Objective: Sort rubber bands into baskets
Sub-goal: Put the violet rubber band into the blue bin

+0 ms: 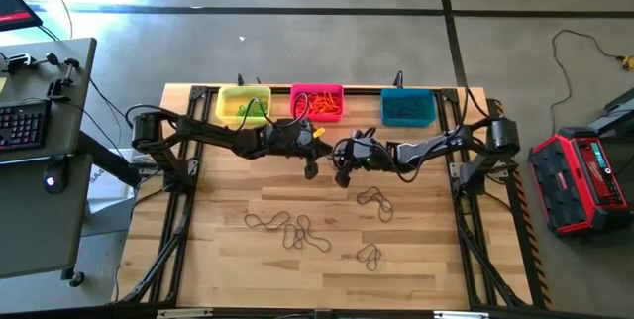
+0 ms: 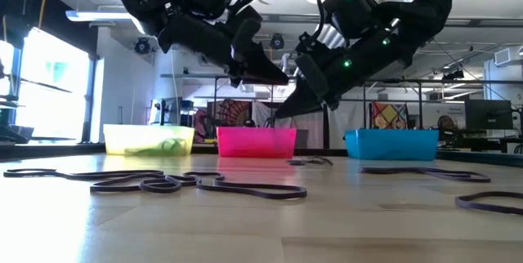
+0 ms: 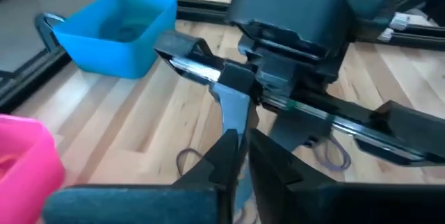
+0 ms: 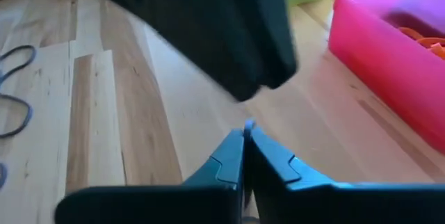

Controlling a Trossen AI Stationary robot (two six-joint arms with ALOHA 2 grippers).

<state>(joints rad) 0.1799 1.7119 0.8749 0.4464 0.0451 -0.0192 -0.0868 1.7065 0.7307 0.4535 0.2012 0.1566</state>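
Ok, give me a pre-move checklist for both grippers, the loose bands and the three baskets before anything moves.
1. Left gripper empty: ok, shut, nothing visible between the fingers.
2. Right gripper empty: ok, shut, no band seen.
3. Clearance between the two grippers: not ok, they nearly meet above mid-table.
4. Dark rubber bands still to sort: ok, several loose on the table.
5. Yellow basket, pink basket, blue basket upright: ok.
6. Band colours matched to baskets: cannot tell.
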